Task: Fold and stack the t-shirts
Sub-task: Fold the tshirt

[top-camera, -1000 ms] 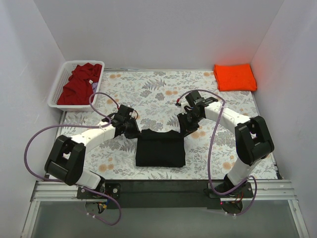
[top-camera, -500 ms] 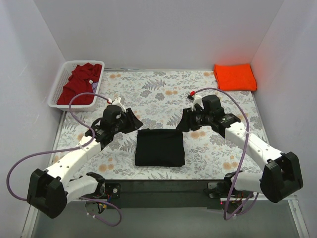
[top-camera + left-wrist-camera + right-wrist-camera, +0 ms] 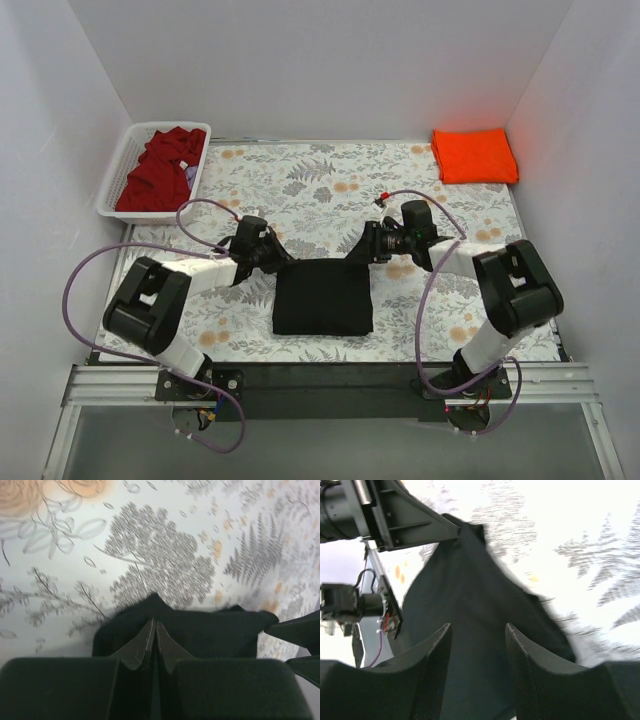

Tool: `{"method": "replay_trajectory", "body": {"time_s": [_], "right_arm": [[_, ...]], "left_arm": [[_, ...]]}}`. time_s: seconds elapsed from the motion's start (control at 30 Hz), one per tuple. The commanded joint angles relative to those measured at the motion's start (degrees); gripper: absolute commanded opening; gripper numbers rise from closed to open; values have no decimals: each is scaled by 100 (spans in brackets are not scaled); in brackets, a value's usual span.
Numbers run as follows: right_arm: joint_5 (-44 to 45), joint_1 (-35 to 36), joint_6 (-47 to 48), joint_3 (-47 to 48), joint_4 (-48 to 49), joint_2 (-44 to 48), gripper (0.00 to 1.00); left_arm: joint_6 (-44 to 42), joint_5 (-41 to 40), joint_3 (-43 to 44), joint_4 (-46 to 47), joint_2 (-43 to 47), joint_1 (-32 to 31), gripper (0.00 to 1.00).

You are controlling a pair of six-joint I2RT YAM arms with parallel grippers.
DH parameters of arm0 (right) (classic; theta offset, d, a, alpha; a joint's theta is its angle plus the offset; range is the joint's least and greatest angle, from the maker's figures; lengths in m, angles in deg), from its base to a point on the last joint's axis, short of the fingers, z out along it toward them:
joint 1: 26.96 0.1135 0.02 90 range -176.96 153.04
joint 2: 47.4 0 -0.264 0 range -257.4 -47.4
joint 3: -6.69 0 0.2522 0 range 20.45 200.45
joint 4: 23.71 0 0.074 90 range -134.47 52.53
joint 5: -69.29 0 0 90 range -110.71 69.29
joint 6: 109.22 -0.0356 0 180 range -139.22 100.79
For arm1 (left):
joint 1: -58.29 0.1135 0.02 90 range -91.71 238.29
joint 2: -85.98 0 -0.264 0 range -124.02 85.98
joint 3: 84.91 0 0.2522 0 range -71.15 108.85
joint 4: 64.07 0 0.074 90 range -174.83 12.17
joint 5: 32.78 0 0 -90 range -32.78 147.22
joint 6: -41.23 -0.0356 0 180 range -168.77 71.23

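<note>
Cloth like that of the black shirt [image 3: 322, 298] is light, limp and thin: it will sag and unfold wherever it is not held, and a single layer can slide off the layers beneath, so the likely best hold is a pinch at a corner or along an edge that catches every layer at once, one corner per arm, with both arms moving together. The black shirt lies as a folded, roughly square packet on the flowered table [image 3: 320, 190], near the arms' bases and between the two arms. The left gripper [image 3: 153, 627] sits at the packet's far left corner with its fingers pressed together; dark cloth rises in a small peak just ahead of the tips, but whether any fabric is caught between them cannot be told. The right gripper [image 3: 478, 630] is at the far right corner, its fingers spread apart with the black cloth showing in the gap below them, apparently not clamped. The orange shirt [image 3: 475, 155] lies folded in the table's far right corner, well apart from both arms, and looks like the place to stack. The red shirt [image 3: 155, 172] is bunched, unfolded, in the white basket [image 3: 112, 190] at the far left.
</note>
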Motion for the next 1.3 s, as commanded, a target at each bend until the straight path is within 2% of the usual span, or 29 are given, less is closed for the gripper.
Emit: {"method": "replay_trajectory", "body": {"time_s": [0.0,0.17,0.23,0.3,0.33,0.43,0.47,0.57,0.67,0.83,0.93,1.03,1.13,1.2,1.27], "right_arm": [[-445,-265,-56,297,807,-731,53],[-638,-634,-178,509,1106,-1453,49],[-708,-714,-274,535,1107,-1384,49],[-778,-749,-345,518,1098,-1120,49],[-883,-749,-493,474,1107,-1015,50],[-998,-661,-696,212,1116,-479,50],[-1007,-557,-792,97,1116,-156,50],[-1095,-267,-995,-403,1116,529,51],[-1069,128,-1153,-930,1142,1145,53],[-788,630,-1294,-1687,1509,1649,56],[-910,657,-1391,-2267,2212,1352,56],[-937,640,-1102,-2611,2696,605,56],[-1129,386,-1162,-3083,3818,-326,54],[-1218,43,-1338,-3331,4740,-942,52],[-1464,-150,-1609,-3551,5183,-1250,52]], "left_arm": [[137,-211,346,434,-475,136,2],[128,-431,434,364,-792,198,2],[41,-467,451,259,-670,207,7],[-30,-493,556,5,-521,207,13],[-91,-476,600,-92,-320,198,20],[-241,-327,697,-426,286,190,30],[-267,-300,689,-427,454,146,36],[-320,25,627,-892,1140,-117,42],[-198,358,234,-1130,1885,-512,41],[496,702,-742,-964,2547,-909,33],[777,694,-1428,-648,2539,-918,25],[1128,693,-1894,-306,2215,-874,17],[1323,790,-2245,-181,1855,-611,10],[1437,957,-2404,-146,1844,-330,8],[1420,879,-2493,-216,2125,-268,8]]}}
